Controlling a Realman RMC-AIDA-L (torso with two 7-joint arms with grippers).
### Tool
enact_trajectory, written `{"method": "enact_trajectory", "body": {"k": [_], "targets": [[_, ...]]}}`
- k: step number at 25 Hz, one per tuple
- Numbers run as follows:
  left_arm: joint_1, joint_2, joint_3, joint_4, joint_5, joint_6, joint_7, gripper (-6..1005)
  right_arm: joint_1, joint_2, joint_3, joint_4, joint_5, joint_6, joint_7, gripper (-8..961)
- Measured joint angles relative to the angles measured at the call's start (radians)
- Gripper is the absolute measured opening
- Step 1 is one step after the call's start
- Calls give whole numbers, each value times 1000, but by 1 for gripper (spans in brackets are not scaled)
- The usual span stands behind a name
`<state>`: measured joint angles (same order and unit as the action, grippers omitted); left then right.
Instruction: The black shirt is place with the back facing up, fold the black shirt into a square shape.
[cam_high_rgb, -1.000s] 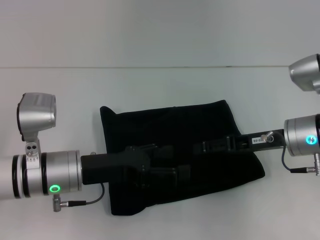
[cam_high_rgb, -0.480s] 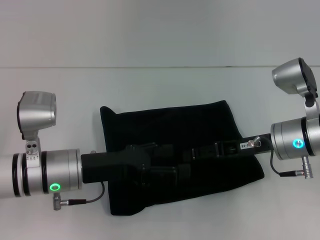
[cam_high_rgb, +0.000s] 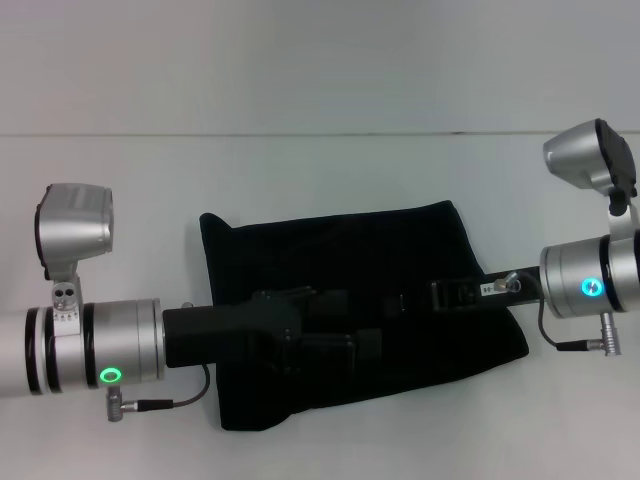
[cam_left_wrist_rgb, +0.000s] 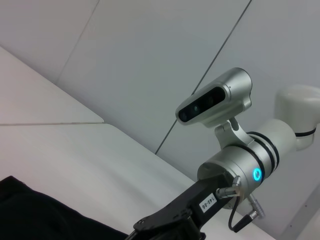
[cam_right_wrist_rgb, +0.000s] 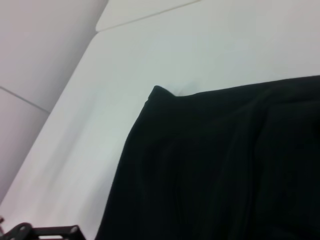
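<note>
The black shirt (cam_high_rgb: 400, 240) lies folded into a rough rectangle on the white table (cam_high_rgb: 300, 170). It also shows in the left wrist view (cam_left_wrist_rgb: 30, 210) and the right wrist view (cam_right_wrist_rgb: 225, 165). My left gripper (cam_high_rgb: 350, 325) reaches in from the left, well above the shirt's middle. My right gripper (cam_high_rgb: 400, 300) reaches in from the right over the shirt's right half, close to the left gripper. Both grippers are black against the black fabric, so their tips are hard to make out.
The white table stretches on all sides of the shirt, with a seam line (cam_high_rgb: 320, 134) across its far part. The right arm's silver wrist and camera (cam_left_wrist_rgb: 235, 150) show in the left wrist view.
The right arm's wrist has shifted slightly left and its camera housing has swung into view. The left arm and the shirt have not moved.
</note>
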<state>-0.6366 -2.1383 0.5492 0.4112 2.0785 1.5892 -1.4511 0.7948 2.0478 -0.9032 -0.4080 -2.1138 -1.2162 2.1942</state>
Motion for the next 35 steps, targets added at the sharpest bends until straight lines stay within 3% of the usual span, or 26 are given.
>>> {"method": "enact_trajectory", "body": {"k": [5, 10, 16, 23, 35], "targets": [[3, -1, 0, 0, 0, 0, 0, 949, 4, 12, 1, 13, 2, 17, -52, 234], [7, -2, 0, 0, 0, 0, 0, 949, -6, 23, 15, 3, 13, 19, -92, 60], [8, -2, -4, 0, 0, 2, 0, 949, -31, 22, 34, -17, 69, -11, -162, 66], [9, 4, -8, 5, -2, 17, -8, 949, -94, 0, 44, -98, 196, -89, -225, 73], [16, 6, -13, 5, -3, 36, -16, 949, -129, -14, 92, -157, 198, -144, -235, 85]]}}
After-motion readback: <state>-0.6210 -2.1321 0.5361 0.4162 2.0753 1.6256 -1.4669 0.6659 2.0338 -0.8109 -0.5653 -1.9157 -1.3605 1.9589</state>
